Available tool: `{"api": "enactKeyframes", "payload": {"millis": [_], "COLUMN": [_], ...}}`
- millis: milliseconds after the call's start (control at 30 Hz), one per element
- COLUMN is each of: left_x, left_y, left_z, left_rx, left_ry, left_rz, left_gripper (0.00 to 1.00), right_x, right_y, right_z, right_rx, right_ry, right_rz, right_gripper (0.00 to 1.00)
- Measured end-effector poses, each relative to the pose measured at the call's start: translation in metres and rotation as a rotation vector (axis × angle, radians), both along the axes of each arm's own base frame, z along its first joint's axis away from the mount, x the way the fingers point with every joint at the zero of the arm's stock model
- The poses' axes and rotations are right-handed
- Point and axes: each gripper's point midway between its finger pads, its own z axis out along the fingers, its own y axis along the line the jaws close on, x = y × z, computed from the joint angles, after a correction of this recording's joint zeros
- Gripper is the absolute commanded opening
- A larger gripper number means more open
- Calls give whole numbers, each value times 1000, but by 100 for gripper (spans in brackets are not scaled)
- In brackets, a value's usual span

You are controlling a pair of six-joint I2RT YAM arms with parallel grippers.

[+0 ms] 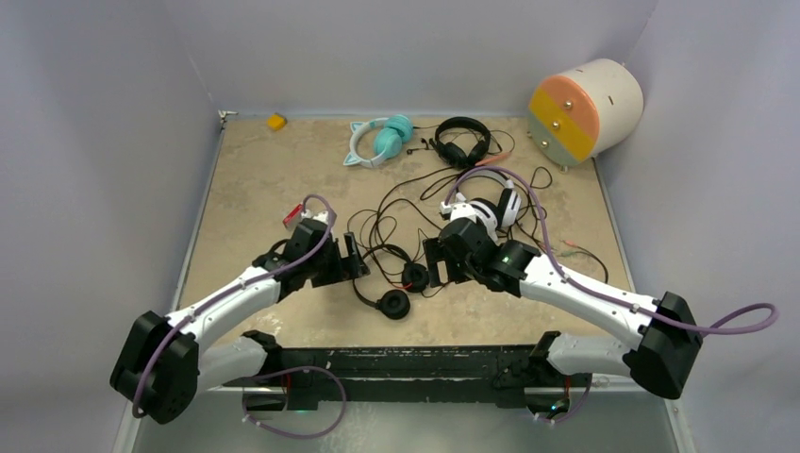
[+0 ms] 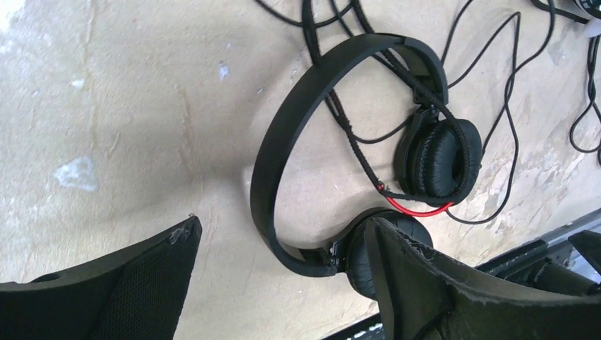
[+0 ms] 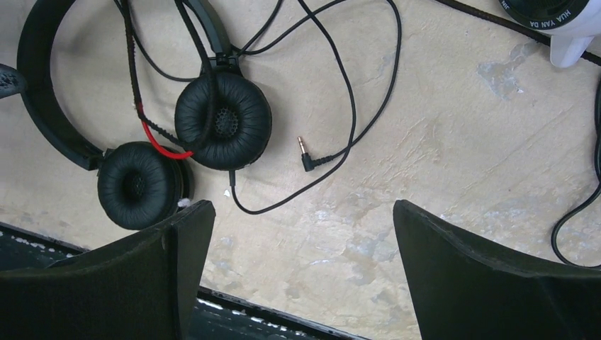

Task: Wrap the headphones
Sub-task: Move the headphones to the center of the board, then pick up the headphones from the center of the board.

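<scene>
Left tool (image 1: 352, 257) and right tool (image 3: 303, 212) hang released and empty, flanking the black-and-red headphones (image 2: 283, 142) on the tabletop (image 2: 106, 106); grabbing their loose cable (image 3: 352, 106) may drag the neighbouring white-and-black headset (image 1: 508, 203) through the tangle.

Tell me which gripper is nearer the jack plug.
Right. The plug lies just ahead of the right gripper; the left gripper sits across the black-red headset from it.

teal cat-ear headphones (image 1: 382, 142), black headphones (image 2: 439, 159) with red cord; mottled beige table (image 1: 255, 189)

Pastel cylinder (image 1: 587, 109), small yellow block (image 1: 275, 121)
</scene>
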Motion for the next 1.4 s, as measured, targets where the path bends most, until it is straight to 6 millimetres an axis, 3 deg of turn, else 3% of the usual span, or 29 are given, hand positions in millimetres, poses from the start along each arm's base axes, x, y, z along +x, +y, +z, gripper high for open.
{"api": "enactKeyframes", "payload": {"millis": [267,433,600,867,1000,1233,1400], "left_x": [27,47,50,47,36,8,-9], "left_y": [-1,-21,-24,-18,-3,2,-4], "left_z": [-15,-13,-24,-37,-40,-40,-46], "left_rx": [139,258,330,386,424,321,258], "left_ry": [-62,-141,-161,-101,-38,72,131], "left_rz": [-63,-145,-214,-221,-151,1,31], "left_gripper": [69,53,47,0,0,1,15], "right_x": [0,0,2,3,4,4,2], "right_y": [0,-1,1,2,3,4,5], "right_z": [-1,-1,-1,-7,-7,-8,-10], "right_rx": [4,-1,-5,-21,-17,-12,-7], "right_ry": [2,-2,-9,1,-2,-2,5], "right_rz": [-6,-6,5,11,12,15,21], "right_gripper": [99,99,99,98,99,99,99]}}
